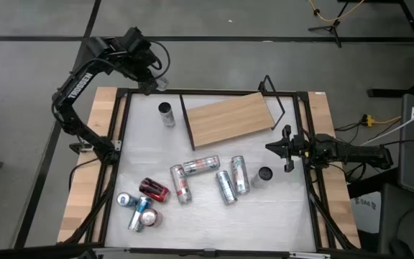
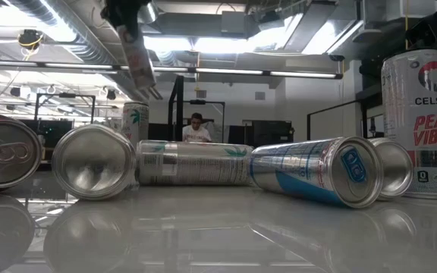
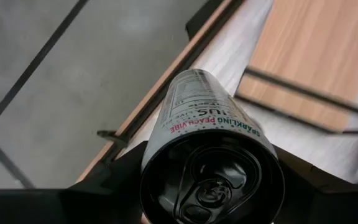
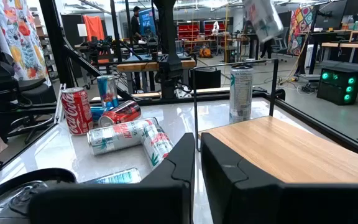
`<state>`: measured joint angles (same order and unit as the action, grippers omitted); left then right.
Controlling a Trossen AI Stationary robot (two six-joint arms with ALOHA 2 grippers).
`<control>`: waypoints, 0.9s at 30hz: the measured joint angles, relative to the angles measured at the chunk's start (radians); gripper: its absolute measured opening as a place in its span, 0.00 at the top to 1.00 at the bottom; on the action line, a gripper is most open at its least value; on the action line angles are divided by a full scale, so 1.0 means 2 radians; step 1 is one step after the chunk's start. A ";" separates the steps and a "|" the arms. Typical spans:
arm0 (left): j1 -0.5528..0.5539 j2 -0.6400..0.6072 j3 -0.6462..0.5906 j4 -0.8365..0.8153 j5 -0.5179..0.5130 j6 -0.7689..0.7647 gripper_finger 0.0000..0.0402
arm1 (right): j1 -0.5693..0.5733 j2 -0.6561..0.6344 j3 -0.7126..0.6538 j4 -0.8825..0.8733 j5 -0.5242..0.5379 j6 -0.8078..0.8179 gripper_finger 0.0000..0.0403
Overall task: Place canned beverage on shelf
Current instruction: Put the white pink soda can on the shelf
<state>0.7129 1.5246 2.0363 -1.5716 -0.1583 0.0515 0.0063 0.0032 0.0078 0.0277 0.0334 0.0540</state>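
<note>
From above, my left gripper [image 1: 152,78] holds a can [image 1: 159,83] over the table's far left corner, beside the shelf [image 1: 230,119]. My left wrist view shows fingers clamped round it, its length pointing away, lid toward me. My right gripper [image 1: 273,147] rests closed.

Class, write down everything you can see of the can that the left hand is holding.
The can is a slim white aluminium drink can printed with "SPARKLING PEACH VIBE" and a block of small print. Its black top with pull tab, seemingly unopened, faces the wrist camera. The left hand grips it between two dark fingers, lifted off the table and tilted, above the table's far left corner beside the wooden shelf. Nothing else touches it. In the low view it hangs slanted overhead.
</note>
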 joint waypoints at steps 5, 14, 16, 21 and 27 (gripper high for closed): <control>-0.023 0.000 0.012 0.026 0.008 -0.043 0.41 | 0.000 0.000 0.000 0.000 0.000 0.000 0.94; -0.079 0.053 0.012 0.095 0.044 -0.083 0.41 | 0.000 0.000 0.000 0.000 0.000 0.000 0.94; -0.088 0.072 0.012 0.105 0.049 -0.089 0.41 | 0.000 0.000 0.000 0.000 0.000 0.000 0.94; -0.101 0.121 0.012 0.127 0.064 -0.093 0.41 | 0.000 0.000 0.000 0.000 0.000 0.000 0.94; -0.101 0.162 0.012 0.129 0.076 -0.107 0.41 | 0.000 0.000 0.000 0.000 0.000 0.000 0.94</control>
<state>0.5114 1.8480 2.0602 -1.3131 -0.0070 -0.1623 0.0062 0.0030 0.0078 0.0277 0.0334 0.0540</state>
